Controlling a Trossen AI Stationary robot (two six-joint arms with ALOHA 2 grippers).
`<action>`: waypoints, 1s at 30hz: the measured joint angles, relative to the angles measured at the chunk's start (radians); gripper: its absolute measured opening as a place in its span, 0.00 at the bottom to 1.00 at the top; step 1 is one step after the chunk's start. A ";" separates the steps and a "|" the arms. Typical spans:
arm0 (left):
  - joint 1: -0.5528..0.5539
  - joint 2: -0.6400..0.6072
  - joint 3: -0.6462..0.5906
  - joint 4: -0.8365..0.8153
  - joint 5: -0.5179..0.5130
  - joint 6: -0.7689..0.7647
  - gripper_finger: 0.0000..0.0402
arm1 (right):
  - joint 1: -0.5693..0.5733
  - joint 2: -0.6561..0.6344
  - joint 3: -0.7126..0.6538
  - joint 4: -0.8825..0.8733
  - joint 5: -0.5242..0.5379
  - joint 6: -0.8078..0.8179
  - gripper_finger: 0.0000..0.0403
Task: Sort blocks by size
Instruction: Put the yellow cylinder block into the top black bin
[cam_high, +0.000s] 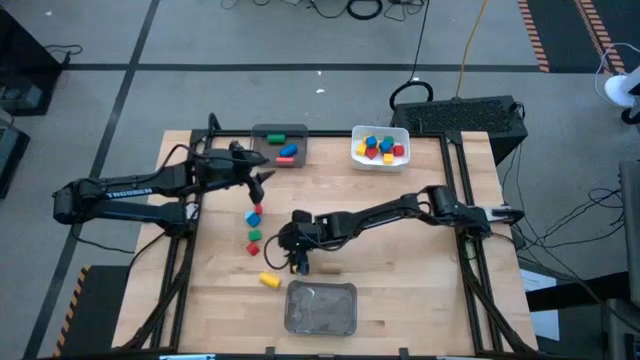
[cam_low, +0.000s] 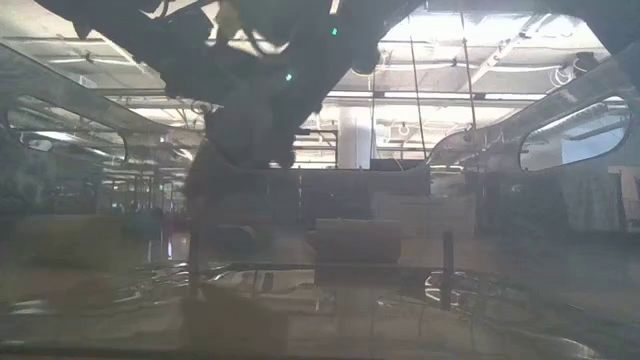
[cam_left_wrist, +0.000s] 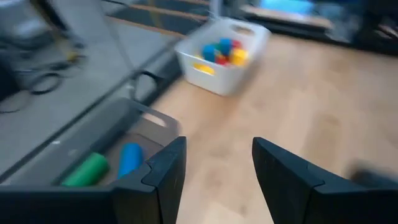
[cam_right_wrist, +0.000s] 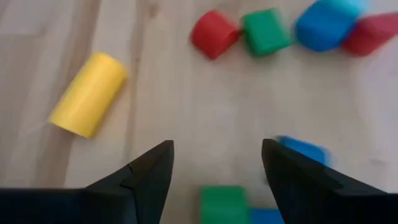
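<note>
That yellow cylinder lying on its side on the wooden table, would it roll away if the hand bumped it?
Probably yes: the yellow wooden cylinder lies on its curved side on the flat wooden table, so a sideways nudge would likely roll it. It looks solid and stiff, likely light. Its painted surface may be a little slippery to pinch.

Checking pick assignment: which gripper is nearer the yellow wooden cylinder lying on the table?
Right. The right gripper sits just beside the yellow wooden cylinder; the left gripper is farther off, up by the grey bin.

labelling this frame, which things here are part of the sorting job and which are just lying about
Job: loose painted wooden blocks, yellow wooden cylinder, grey rectangular bin, white rectangular bin.
Lying about: clear plastic tray, black box beyond the table.
</note>
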 joint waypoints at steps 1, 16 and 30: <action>0.000 0.000 0.000 -0.017 0.038 0.004 0.46 | 0.001 -0.017 0.000 -0.021 0.018 -0.006 0.59; -0.460 0.000 0.000 -0.323 0.318 -0.159 0.46 | 0.074 -0.410 -0.091 -0.350 0.223 -0.022 0.56; -0.868 0.270 -0.001 -0.132 0.061 -0.069 0.46 | 0.081 -0.661 -0.560 -0.113 0.244 0.204 0.56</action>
